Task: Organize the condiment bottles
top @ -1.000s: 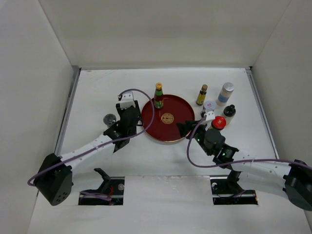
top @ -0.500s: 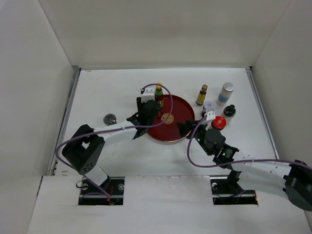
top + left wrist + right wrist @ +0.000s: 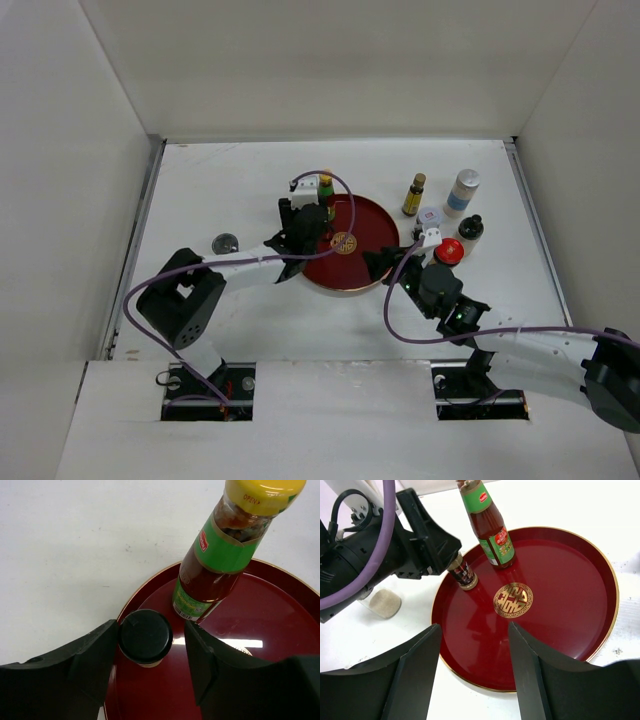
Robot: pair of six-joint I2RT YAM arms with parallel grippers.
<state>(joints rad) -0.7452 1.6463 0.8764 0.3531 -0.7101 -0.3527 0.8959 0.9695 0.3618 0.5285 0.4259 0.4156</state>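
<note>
A small dark bottle with a black cap [image 3: 145, 636] stands upright on the left part of the red tray [image 3: 280, 610]. My left gripper [image 3: 150, 630] is open around it, with a gap beside the right finger. The green yellow-capped bottle [image 3: 215, 560] stands just behind it on the tray [image 3: 370, 250]. My right gripper [image 3: 474, 630] hangs open and empty over the tray's near edge [image 3: 570, 595]. From there I also see the small bottle [image 3: 464, 572] and the green bottle [image 3: 492, 530]. In the top view the left gripper [image 3: 308, 222] is at the tray's left rim and the right gripper [image 3: 382, 262] at its near right.
To the right of the tray stand a slim amber bottle [image 3: 414, 194], a tall white bottle [image 3: 462, 191], a silver-topped shaker [image 3: 430, 217], a round black-capped bottle [image 3: 470, 229] and a red-lidded jar [image 3: 448, 251]. A grey-lidded jar [image 3: 225, 243] stands left of the tray.
My left arm swung right from beside the tray to over its left part, bringing the small dark bottle onto it. Its jaws have since parted. The right arm has stayed put.
</note>
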